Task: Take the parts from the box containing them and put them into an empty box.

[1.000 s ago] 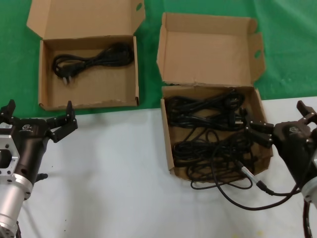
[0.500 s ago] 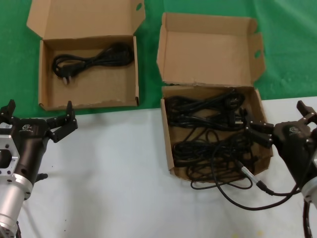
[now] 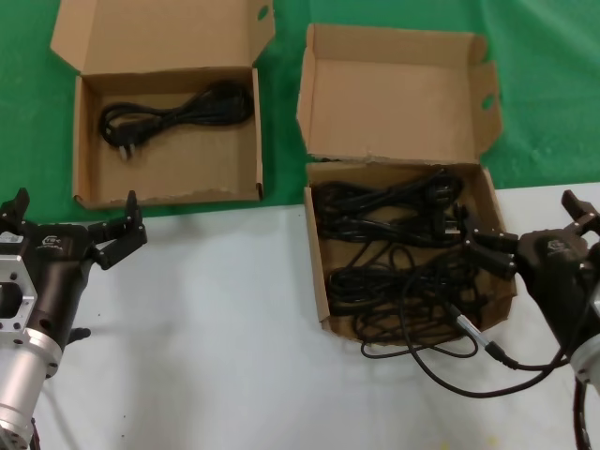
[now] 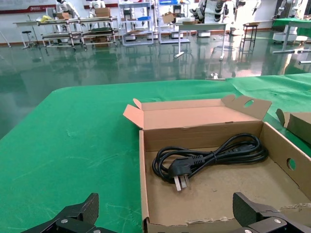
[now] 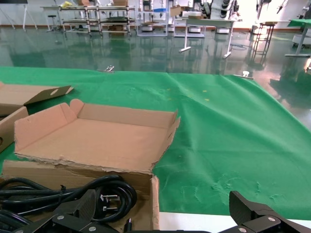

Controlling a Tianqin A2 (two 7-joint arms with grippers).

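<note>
The wing-lidded box (image 3: 317, 272) stands at the right and holds several tangled black power cords (image 3: 394, 244). One cord (image 3: 441, 352) hangs over its front wall onto the white table. The wider box (image 3: 80, 141) at the back left holds one bundled cord (image 3: 173, 114). My right gripper (image 3: 527, 220) is open and empty; its inner finger is over the near right corner of the wing-lidded box and its outer finger lies beyond the right wall, as the right wrist view (image 5: 163, 208) shows. My left gripper (image 3: 75, 208) is open and empty just in front of the wide box (image 4: 142, 170), whose cord (image 4: 209, 158) lies ahead.
Both boxes have their lids raised at the back, on a green cloth (image 3: 544, 84). The wing-lidded box's front half rests on the white table (image 3: 216, 319). The loose cord's plug (image 3: 502, 356) lies on the table near my right arm.
</note>
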